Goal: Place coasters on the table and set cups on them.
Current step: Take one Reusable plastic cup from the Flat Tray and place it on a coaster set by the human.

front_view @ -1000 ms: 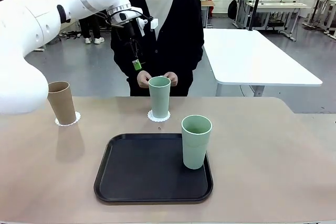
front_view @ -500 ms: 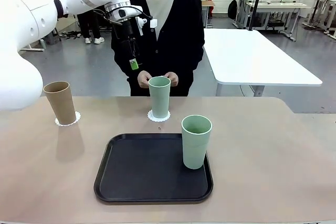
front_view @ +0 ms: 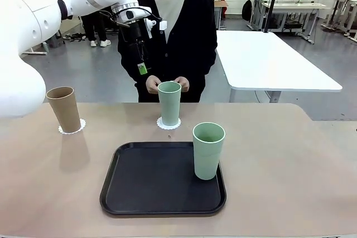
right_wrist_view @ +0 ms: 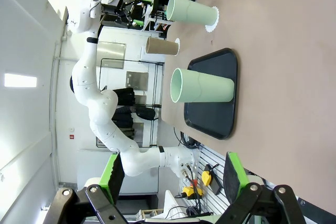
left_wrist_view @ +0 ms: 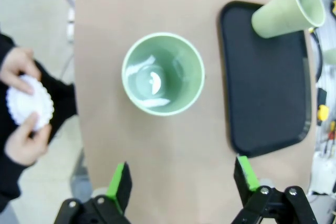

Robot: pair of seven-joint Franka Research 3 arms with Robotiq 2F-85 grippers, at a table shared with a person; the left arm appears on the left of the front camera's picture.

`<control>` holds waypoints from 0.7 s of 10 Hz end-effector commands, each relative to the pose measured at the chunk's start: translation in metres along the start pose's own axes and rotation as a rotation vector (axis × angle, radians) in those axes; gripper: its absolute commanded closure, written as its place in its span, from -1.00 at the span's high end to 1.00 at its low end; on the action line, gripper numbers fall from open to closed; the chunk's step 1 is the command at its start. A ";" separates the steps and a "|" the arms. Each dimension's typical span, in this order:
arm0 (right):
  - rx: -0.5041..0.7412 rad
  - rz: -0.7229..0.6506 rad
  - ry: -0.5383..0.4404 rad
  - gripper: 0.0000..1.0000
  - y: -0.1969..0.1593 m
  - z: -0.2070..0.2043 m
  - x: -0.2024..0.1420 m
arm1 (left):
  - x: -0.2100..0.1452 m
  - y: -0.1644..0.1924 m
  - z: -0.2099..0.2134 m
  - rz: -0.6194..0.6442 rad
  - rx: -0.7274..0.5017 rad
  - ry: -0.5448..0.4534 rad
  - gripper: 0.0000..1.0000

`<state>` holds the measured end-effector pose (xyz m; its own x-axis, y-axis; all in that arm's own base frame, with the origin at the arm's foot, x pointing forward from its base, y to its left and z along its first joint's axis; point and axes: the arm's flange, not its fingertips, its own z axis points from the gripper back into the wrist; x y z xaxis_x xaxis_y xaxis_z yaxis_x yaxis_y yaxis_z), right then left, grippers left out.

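While hanging upper left, the left gripper is gaping wide, touching nothing; the right gripper is likewise standing spread and empty.

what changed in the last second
The left arm drew back toward the left, clear of the brown cup. Its claw barely shifted and stayed open and empty. The brown cup, the far green cup, the near green cup on the tray, both laid coasters and the person's hands stayed put.
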<state>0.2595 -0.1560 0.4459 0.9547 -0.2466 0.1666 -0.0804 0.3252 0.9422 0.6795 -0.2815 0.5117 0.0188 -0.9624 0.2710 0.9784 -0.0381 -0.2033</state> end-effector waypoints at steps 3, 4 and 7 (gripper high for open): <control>0.029 0.018 -0.010 1.00 0.001 -0.001 0.003 | -0.035 -0.084 -0.050 0.416 0.107 0.057 1.00; 0.029 0.018 -0.010 1.00 0.001 -0.001 0.003 | -0.055 -0.106 -0.055 0.519 0.056 0.082 1.00; 0.029 0.018 -0.010 1.00 0.001 -0.001 0.003 | -0.097 -0.157 -0.043 0.619 0.040 0.092 1.00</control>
<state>0.2595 -0.1559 0.4459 0.9549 -0.2462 0.1662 -0.0803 0.3249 0.9423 0.6210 -0.2330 0.5079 0.5578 -0.8300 -0.0016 0.8035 0.5405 -0.2494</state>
